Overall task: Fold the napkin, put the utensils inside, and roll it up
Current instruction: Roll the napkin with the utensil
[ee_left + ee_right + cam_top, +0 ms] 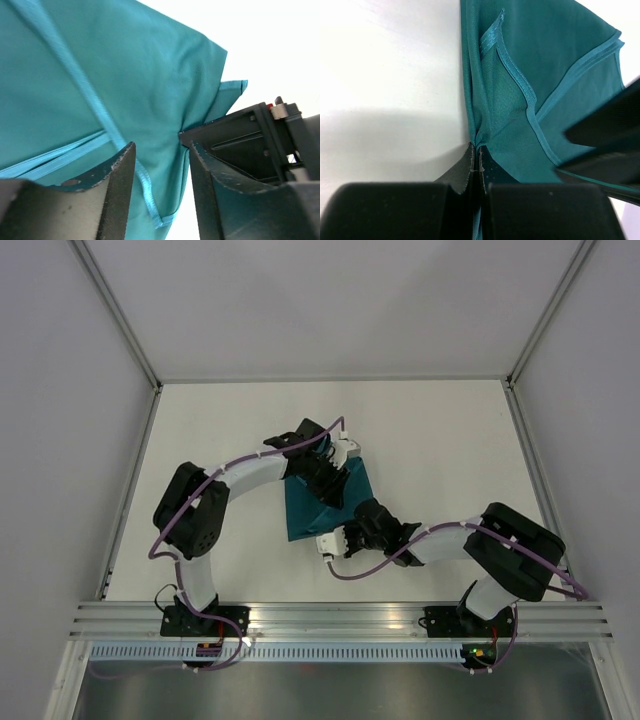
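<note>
Right gripper (475, 162) was pinched tight on the napkin (555, 60). Its two dark fingers pressed together with a thin fold of the teal cloth caught between the tips, at the cloth's near edge where it met the white table (385, 60). From that pinch the fabric puckered into creases that fanned away. A hemmed flap lay folded over the layer beneath, its border running diagonally across the wrist view.

Left gripper (160, 150) had its fingers (117, 185) well apart and gripped nothing. The cloth filled the space behind and between them, a narrow hem line crossed the gap, and one hemmed corner poked out at the far side.

Seen from above, the napkin lay folded into a roughly four-sided shape near the middle of the table. The left gripper was over its far part and the right gripper at its near right edge, the two close together. Whether anything sat inside the folds could not be told, since the cloth hid it.
</note>
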Robot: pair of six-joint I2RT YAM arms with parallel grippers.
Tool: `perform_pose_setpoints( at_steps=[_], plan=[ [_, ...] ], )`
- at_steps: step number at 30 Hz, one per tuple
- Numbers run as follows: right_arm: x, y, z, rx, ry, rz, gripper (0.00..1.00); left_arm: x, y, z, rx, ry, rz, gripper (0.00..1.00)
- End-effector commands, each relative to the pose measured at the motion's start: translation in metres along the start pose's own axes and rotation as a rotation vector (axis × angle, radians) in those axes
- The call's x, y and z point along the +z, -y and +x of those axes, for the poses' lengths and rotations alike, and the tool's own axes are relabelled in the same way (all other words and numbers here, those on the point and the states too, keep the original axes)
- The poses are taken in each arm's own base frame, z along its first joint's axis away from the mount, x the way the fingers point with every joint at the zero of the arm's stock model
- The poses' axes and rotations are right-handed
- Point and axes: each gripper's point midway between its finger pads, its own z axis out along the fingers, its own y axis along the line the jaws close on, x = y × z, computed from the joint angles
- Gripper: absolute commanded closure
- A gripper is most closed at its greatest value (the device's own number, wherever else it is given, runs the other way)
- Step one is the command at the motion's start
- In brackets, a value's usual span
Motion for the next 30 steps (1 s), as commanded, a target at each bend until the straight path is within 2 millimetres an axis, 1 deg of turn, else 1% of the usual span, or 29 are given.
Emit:
perform_pose_setpoints(
  at_steps=[1, 2, 3, 4, 5, 6, 7, 8, 9, 10, 11, 12, 13, 14, 15, 16, 17, 18, 19, 20, 21, 22, 23, 25, 26, 27, 28, 29, 30],
  plan=[
    [-0.003, -0.006, -0.013, 0.036, 0.032, -0.066, 1.0, -0.029, -0.005, -0.036, -0.002, 0.148, -0.066, 0.46],
    [-0.002, -0.004, -0.015, 0.046, 0.034, -0.069, 1.0, -0.03, -0.006, -0.036, -0.005, 0.159, -0.07, 0.46],
    [-0.003, -0.008, -0.015, 0.055, 0.03, -0.09, 1.0, -0.034, -0.008, -0.04, -0.018, 0.178, -0.087, 0.45],
    [-0.003, -0.009, -0.016, 0.063, 0.032, -0.104, 1.0, -0.039, -0.02, -0.039, -0.035, 0.187, -0.144, 0.45],
    [-0.002, -0.005, -0.02, 0.073, 0.038, -0.107, 1.0, -0.045, -0.018, -0.043, -0.043, 0.212, -0.147, 0.45],
    [-0.003, -0.011, -0.019, 0.085, 0.024, -0.139, 1.0, -0.048, -0.021, -0.045, -0.051, 0.23, -0.161, 0.45],
    [-0.002, -0.013, -0.022, 0.097, 0.036, -0.161, 1.0, -0.055, -0.033, -0.045, -0.074, 0.245, -0.227, 0.44],
    [-0.002, -0.007, -0.025, 0.112, 0.042, -0.164, 1.0, -0.062, -0.035, -0.048, -0.076, 0.271, -0.254, 0.44],
    [-0.004, -0.013, -0.023, 0.129, 0.028, -0.202, 0.99, -0.067, -0.04, -0.049, -0.094, 0.288, -0.287, 0.45],
    [-0.002, -0.007, -0.027, 0.14, 0.036, -0.211, 1.0, -0.077, -0.052, -0.049, -0.145, 0.316, -0.37, 0.44],
    [-0.004, -0.01, -0.026, 0.167, 0.037, -0.245, 1.0, -0.084, -0.052, -0.047, -0.172, 0.338, -0.391, 0.44],
    [-0.006, -0.013, -0.026, 0.196, 0.036, -0.275, 0.99, -0.093, -0.055, -0.054, -0.18, 0.386, -0.419, 0.44],
    [-0.005, -0.013, -0.025, 0.218, 0.033, -0.296, 1.0, -0.102, -0.063, -0.052, -0.206, 0.412, -0.473, 0.43],
    [-0.005, -0.002, -0.03, 0.239, 0.058, -0.302, 1.0, -0.103, -0.065, -0.044, -0.225, 0.416, -0.488, 0.43],
    [-0.008, -0.008, -0.026, 0.269, 0.04, -0.346, 1.0, -0.12, -0.062, -0.056, -0.234, 0.498, -0.511, 0.43],
    [-0.005, 0.0, -0.028, 0.284, 0.046, -0.355, 0.99, -0.126, -0.071, -0.046, -0.267, 0.507, -0.564, 0.42],
    [-0.009, -0.005, -0.023, 0.325, 0.04, -0.405, 1.0, -0.134, -0.07, -0.047, -0.286, 0.539, -0.579, 0.42],
    [-0.009, -0.003, -0.021, 0.344, 0.037, -0.423, 1.0, -0.147, -0.068, -0.05, -0.291, 0.578, -0.601, 0.42],
    [-0.006, 0.004, -0.022, 0.355, 0.044, -0.436, 1.0, -0.154, -0.073, -0.046, -0.305, 0.598, -0.649, 0.41],
    [-0.01, 0.001, -0.014, 0.393, 0.021, -0.473, 1.0, -0.158, -0.072, -0.045, -0.303, 0.607, -0.659, 0.41],
    [-0.011, 0.002, -0.016, 0.416, 0.038, -0.5, 1.0, -0.162, -0.072, -0.043, -0.305, 0.616, -0.67, 0.41],
    [-0.007, 0.009, -0.015, 0.427, 0.042, -0.514, 1.0, -0.17, -0.071, -0.045, -0.305, 0.639, -0.689, 0.41],
    [-0.011, 0.005, -0.009, 0.465, 0.023, -0.551, 0.99, -0.17, -0.071, -0.04, -0.31, 0.636, -0.696, 0.41],
    [-0.007, 0.012, -0.005, 0.506, 0.033, -0.582, 1.0, -0.175, -0.07, -0.035, -0.311, 0.654, -0.716, 0.41],
    [-0.012, 0.005, -0.003, 0.526, 0.018, -0.63, 0.99, -0.177, -0.068, -0.034, -0.308, 0.663, -0.718, 0.41],
    [-0.012, 0.004, -0.001, 0.54, 0.016, -0.649, 1.0, -0.177, -0.067, -0.032, -0.306, 0.669, -0.716, 0.41],
    [-0.008, 0.008, 0.0, 0.559, 0.026, -0.661, 1.0, -0.175, -0.066, -0.027, -0.303, 0.665, -0.709, 0.41],
    [-0.008, 0.01, 0.002, 0.57, 0.025, -0.671, 0.99, -0.179, -0.062, -0.031, -0.292, 0.689, -0.706, 0.41],
    [-0.01, 0.005, 0.003, 0.593, 0.01, -0.701, 1.0, -0.179, -0.06, -0.03, -0.288, 0.693, -0.701, 0.41]
  ],
)
